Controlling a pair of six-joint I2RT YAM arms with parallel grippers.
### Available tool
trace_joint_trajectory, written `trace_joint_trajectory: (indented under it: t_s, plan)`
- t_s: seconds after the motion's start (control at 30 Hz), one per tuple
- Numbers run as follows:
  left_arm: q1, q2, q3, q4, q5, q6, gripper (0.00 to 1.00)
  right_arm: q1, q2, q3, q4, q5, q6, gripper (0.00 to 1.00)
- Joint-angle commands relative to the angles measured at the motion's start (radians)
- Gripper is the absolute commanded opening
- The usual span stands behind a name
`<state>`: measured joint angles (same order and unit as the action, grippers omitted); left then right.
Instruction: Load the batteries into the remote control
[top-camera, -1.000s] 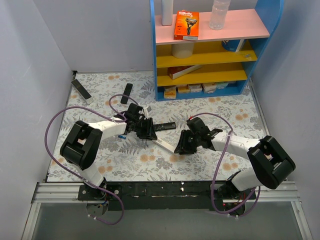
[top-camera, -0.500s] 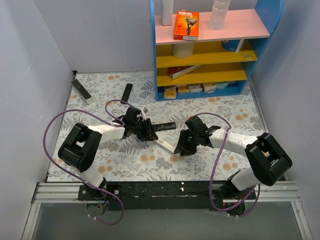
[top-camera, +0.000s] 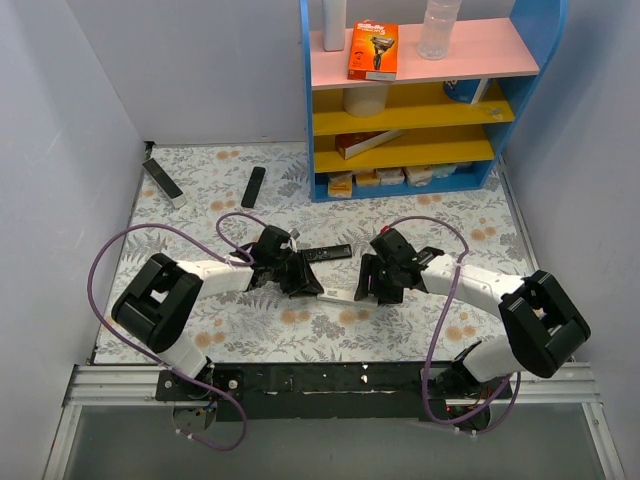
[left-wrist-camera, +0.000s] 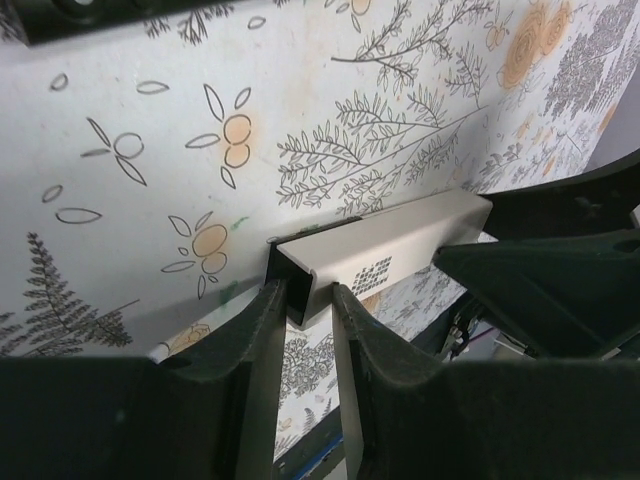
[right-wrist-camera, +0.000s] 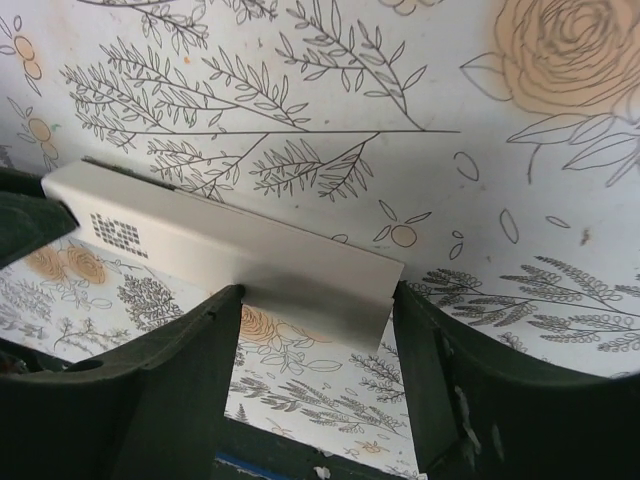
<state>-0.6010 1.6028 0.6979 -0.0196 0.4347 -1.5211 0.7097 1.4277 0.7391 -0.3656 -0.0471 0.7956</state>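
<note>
Left claw (left-wrist-camera: 305, 295) tight on remote control (right-wrist-camera: 230, 255); gaps inside right claw (right-wrist-camera: 318, 292).

Centre of the table (top-camera: 450, 215): blocked. The left gripper (top-camera: 308, 285) and right gripper (top-camera: 366, 290) face each other, and the remote control (top-camera: 338, 296) spans the gap between them, so nothing passes there. Just beyond, toward the far edge, a black remote (top-camera: 328, 253) lies close to both grippers and narrows approach from that side.

Far right corner: the shelf unit (top-camera: 320, 100) stands on the table and closes it off.

Far left corner: a second black remote (top-camera: 162, 182) lies near the left edge and a third black remote (top-camera: 254, 186) nearer mid-edge, with open surface between them.

Purple cables (top-camera: 92, 285) arch beside each arm. Open surface runs along the right edge and the near edge.
</note>
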Motion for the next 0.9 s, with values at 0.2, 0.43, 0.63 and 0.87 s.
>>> trace_joint_trajectory:
  t_s: [0.2, 0.43, 0.63, 0.87]
  plan:
    - [-0.023, -0.052, -0.005, -0.057, 0.006, -0.053, 0.00, 0.008, -0.087, 0.033, -0.050, 0.121, -0.047, 0.66]
    - [-0.023, -0.076, 0.005, -0.062, 0.010, -0.062, 0.13, 0.008, -0.121, 0.000, -0.061, 0.135, -0.047, 0.61]
    - [-0.023, -0.089, 0.021, -0.066, 0.032, -0.068, 0.39, 0.008, -0.112, 0.003, -0.061, 0.133, -0.052, 0.60]
    - [-0.025, -0.098, 0.028, -0.077, 0.039, -0.063, 0.58, 0.008, -0.110, 0.006, -0.075, 0.156, -0.053, 0.61]
